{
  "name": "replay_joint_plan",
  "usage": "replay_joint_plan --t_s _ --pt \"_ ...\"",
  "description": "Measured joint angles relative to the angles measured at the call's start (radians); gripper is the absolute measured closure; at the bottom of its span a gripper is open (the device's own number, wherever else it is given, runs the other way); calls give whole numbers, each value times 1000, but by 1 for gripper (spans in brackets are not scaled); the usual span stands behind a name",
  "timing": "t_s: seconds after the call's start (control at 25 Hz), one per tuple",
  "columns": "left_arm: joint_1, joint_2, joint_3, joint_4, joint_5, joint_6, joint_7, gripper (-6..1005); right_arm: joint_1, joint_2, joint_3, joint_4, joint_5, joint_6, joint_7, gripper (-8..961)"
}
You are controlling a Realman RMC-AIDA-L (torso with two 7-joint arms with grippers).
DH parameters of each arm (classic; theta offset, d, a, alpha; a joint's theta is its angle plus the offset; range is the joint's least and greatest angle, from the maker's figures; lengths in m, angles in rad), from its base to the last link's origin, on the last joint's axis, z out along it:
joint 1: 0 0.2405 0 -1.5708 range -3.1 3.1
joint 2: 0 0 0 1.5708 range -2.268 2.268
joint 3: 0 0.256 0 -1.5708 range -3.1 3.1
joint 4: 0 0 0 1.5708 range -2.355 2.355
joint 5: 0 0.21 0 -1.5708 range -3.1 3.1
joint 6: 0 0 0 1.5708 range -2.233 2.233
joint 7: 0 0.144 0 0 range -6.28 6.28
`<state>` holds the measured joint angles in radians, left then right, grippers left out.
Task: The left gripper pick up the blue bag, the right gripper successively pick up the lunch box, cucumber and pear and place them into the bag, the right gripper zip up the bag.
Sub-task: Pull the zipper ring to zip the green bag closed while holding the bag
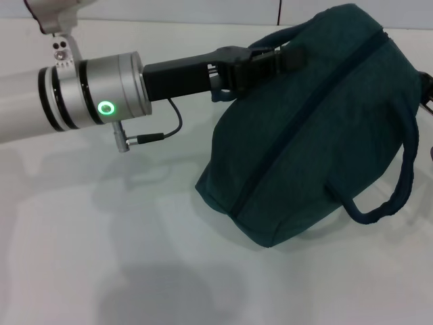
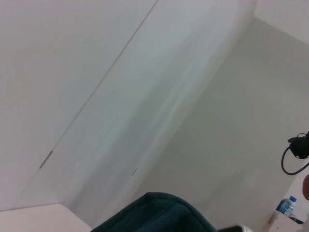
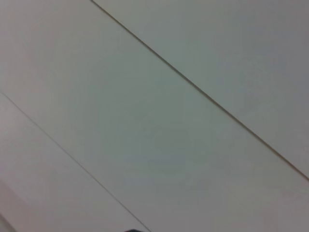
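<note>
The blue bag (image 1: pixel 318 128) is a large dark teal tote on the white table, filling the right half of the head view. Its zipper line (image 1: pixel 304 115) runs diagonally across the top and looks closed. One loop handle (image 1: pixel 399 183) hangs free on the near right side. My left gripper (image 1: pixel 267 62) reaches in from the left and is shut on the bag's other handle at its upper left. The bag's fabric (image 2: pixel 154 215) also shows in the left wrist view. The lunch box, cucumber and pear are out of view.
The white table (image 1: pixel 101 237) stretches to the left and in front of the bag. A thin cable (image 1: pixel 162 132) hangs under the left wrist. Part of my right gripper pokes out behind the bag at the right edge. The right wrist view shows only pale wall.
</note>
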<state>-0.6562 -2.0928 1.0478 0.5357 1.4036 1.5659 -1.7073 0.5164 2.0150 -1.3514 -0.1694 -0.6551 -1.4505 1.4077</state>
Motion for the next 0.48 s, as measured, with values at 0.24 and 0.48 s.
replay_joint_plan --t_s 0.24,0.48 --pt "-19 1 0 -1 1 -47 2 942 -19 -1 -14 1 -3 -5 0 246" --pt "-23 1 0 -5 5 -71 13 935 -39 0 -29 1 -3 -8 0 246"
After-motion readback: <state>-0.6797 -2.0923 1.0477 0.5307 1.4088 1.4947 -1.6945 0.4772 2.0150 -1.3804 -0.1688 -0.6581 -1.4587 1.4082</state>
